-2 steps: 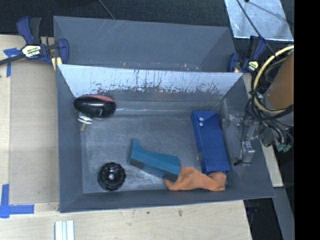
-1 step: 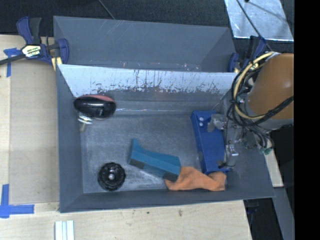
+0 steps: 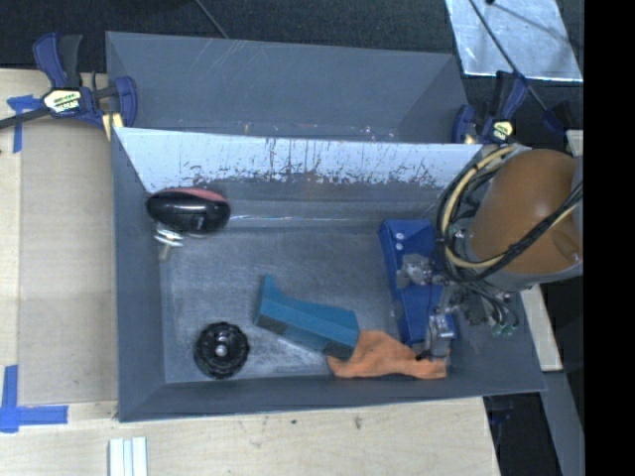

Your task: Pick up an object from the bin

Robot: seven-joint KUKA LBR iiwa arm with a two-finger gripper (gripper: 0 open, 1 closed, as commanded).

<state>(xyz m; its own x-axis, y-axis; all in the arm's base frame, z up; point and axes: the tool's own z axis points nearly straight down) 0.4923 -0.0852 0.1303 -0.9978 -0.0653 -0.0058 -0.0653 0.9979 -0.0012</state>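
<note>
My gripper (image 3: 434,345) is low in the bin's front right corner, its tip right at the right end of a crumpled orange cloth (image 3: 379,357). The cloth lies flat along the front wall, and I cannot see whether the gripper has hold of it. Just left of the cloth, a blue oblong block (image 3: 303,317) lies at a slant on the floor, its right end touching the cloth.
A black round knob-like thing (image 3: 220,349) sits in the front left corner. A black oval object with a red top (image 3: 189,209) rests by the back left wall. The arm's orange dome and cables hang over the bin's right side.
</note>
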